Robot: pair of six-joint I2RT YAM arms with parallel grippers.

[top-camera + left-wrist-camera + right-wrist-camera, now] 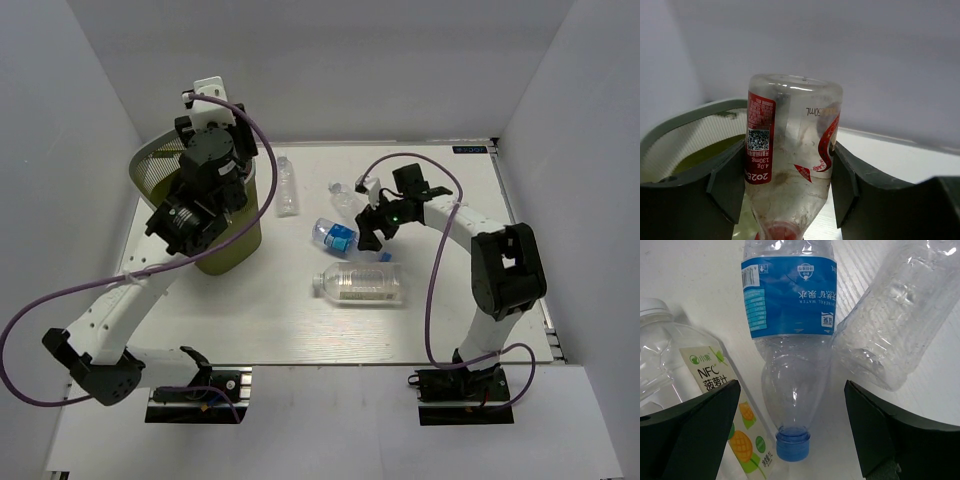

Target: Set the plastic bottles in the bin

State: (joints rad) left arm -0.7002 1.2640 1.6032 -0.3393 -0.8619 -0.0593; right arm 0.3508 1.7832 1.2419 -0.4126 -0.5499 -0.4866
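My left gripper (207, 108) is shut on a clear bottle with a red label (790, 160), held neck-down between both fingers (725, 185) over the olive-green mesh bin (228, 250). The bin's rim (685, 120) shows below it. My right gripper (374, 230) is open, its jaws either side of the neck of a blue-capped, blue-labelled bottle (790, 340) lying on the table (334, 235). A wide bottle with a pale label (362, 283) lies beside it, also in the right wrist view (700, 385). A clear bottle (895, 315) lies on the other side.
Another clear bottle (287, 185) lies on the table just right of the bin. A small clear bottle (345, 197) lies behind the blue-capped one. White walls close in the table at the back and both sides.
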